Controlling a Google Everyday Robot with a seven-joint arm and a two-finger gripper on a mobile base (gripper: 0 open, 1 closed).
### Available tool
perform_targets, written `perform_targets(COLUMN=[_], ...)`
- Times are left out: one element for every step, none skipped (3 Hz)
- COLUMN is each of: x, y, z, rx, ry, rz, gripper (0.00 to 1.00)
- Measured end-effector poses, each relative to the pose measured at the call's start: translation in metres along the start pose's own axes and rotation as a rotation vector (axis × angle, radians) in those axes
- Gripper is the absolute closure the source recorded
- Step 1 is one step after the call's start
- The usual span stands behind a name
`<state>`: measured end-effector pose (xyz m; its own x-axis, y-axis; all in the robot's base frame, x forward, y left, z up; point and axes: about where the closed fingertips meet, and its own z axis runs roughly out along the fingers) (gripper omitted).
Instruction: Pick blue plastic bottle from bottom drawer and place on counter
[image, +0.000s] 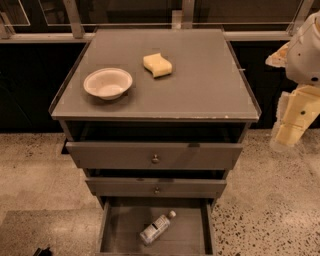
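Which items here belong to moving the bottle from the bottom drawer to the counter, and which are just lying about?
Job: blue plastic bottle, lying on its side in the open bottom drawer; counter; gripper, out to the right of the counter, away from the bottle.
Lying about: white bowl and yellow sponge, both on the counter; the two upper drawers.

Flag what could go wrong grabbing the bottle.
The bottle lies on its side in the bottom drawer; it may roll if nudged. The gripper hangs right of the counter; coming down, it could clip the partly open upper drawers. The bowl and sponge sit on the counter; set down clear of them.
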<state>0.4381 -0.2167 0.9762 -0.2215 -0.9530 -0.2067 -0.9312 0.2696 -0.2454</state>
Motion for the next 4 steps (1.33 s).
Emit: perform_targets(x=[0.000,-0.002,-0.023,-0.050], y=[0.000,0.017,0.062,0.101], z=[0.000,0.012,0.027,0.082], rx=[0.000,0.021,0.059,-0.023], ry=[0.000,-0.008,-0.086,-0.180], rz=[0.000,0.097,0.296,0.524], gripper=[0.00,0.00,0.00,0.00])
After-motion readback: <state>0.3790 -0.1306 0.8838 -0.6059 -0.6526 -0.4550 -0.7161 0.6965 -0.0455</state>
